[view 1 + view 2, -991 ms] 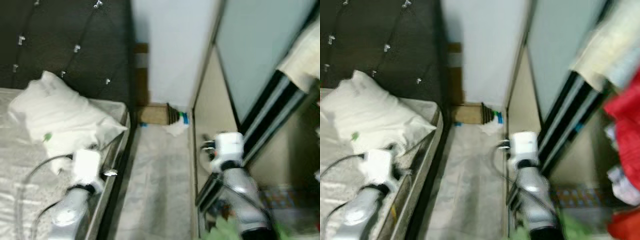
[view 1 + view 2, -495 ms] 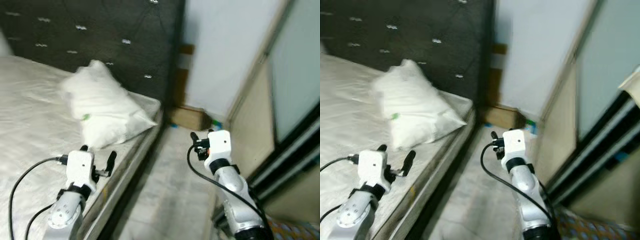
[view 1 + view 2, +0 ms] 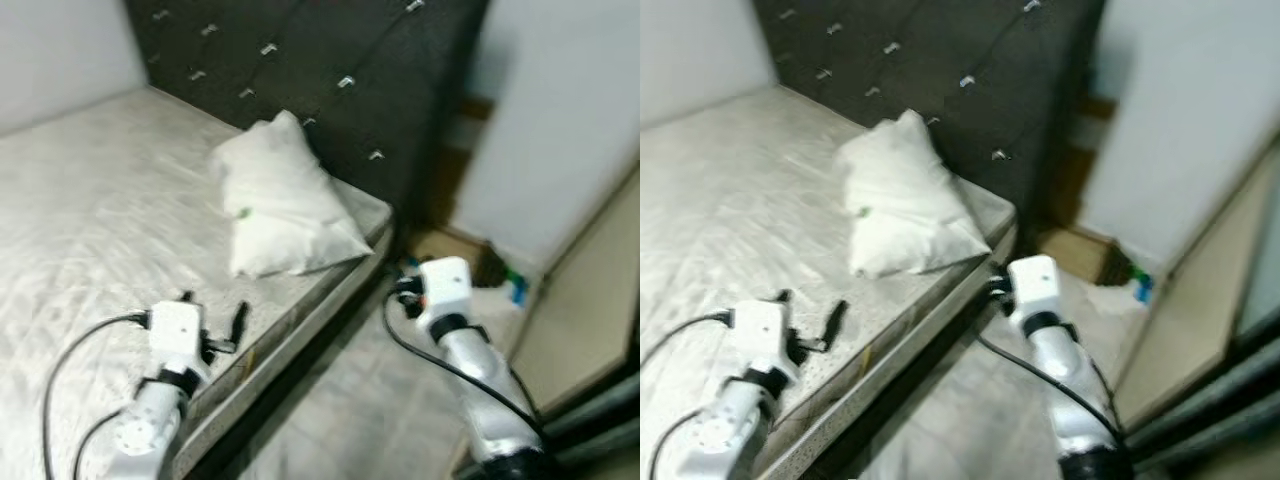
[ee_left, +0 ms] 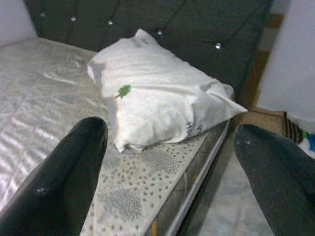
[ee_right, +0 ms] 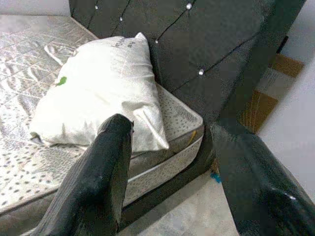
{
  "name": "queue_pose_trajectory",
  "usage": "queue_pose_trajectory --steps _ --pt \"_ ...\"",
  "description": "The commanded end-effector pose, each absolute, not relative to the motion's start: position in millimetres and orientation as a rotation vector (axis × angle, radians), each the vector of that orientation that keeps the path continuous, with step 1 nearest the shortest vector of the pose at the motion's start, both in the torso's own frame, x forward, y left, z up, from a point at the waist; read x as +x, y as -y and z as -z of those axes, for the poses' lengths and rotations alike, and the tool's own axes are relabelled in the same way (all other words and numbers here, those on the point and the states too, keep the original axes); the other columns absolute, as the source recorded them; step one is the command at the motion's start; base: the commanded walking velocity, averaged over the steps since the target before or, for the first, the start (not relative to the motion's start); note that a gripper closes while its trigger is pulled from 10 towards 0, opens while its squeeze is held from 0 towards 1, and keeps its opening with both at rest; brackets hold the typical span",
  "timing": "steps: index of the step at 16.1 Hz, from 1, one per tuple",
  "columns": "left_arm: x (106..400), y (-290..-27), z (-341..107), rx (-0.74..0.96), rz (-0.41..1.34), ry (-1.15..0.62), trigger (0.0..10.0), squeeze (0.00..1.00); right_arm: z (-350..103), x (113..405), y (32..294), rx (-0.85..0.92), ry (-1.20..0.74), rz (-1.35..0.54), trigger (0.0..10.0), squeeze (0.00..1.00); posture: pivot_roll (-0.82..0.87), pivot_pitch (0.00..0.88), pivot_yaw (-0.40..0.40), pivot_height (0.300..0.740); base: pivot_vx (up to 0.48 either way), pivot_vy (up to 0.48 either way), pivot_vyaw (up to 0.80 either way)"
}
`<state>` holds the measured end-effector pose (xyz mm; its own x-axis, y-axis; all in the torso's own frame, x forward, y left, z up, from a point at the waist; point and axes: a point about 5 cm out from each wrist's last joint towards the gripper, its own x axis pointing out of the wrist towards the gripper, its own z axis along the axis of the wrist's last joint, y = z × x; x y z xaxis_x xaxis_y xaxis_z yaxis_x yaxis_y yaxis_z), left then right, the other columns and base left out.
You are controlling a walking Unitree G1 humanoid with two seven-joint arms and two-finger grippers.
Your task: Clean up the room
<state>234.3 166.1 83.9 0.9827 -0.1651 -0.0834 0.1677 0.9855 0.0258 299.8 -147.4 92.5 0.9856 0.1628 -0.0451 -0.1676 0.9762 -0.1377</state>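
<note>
pillow (image 3: 283, 200): white, lies on the mattress (image 3: 90, 200) at the corner by the dark tufted headboard (image 3: 330, 70)
left gripper (image 3: 212, 312): fingers spread, holds nothing, over the mattress edge, short of pillow
right gripper (image 5: 172, 162): fingers spread, holds nothing, over the floor beside the bed
floor: cardboard box (image 3: 445, 245) by wall

My arms: two silver jointed tubes, glossy metal | wrists: white boxy housings above black collars | cables: black cord looping back from behind each gripper along its forearm | left gripper (image 3: 213, 318): two long matte black fingers | right gripper (image 5: 170, 167): the same black fingers (image 5: 106, 167), faintly scuffed
</note>
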Motion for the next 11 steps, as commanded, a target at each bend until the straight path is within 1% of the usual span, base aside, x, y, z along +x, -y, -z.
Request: queue_pose_trajectory --steps 1,8,11 --pt "233.1 -171.9 -84.2 0.035 0.147 -0.088 10.0 0.0 -95.7 301.6 139.5 -0.125 -0.021 -0.189 10.0 0.0 0.03 0.045 -0.11 0.74 0.0 0.0 0.8" --pt "232.2 -169.3 -83.8 0.01 0.167 -0.088 10.0 0.0 -94.4 299.3 137.1 -0.111 -0.02 -0.212 10.0 0.0 0.03 0.042 -0.118 0.74 0.0 0.0 0.8" --pt "232.4 -168.9 -83.8 0.001 0.169 -0.089 10.0 0.0 -94.9 299.9 136.7 -0.094 -0.02 -0.213 10.0 0.0 0.03 0.042 -0.117 0.74 0.0 0.0 0.0"
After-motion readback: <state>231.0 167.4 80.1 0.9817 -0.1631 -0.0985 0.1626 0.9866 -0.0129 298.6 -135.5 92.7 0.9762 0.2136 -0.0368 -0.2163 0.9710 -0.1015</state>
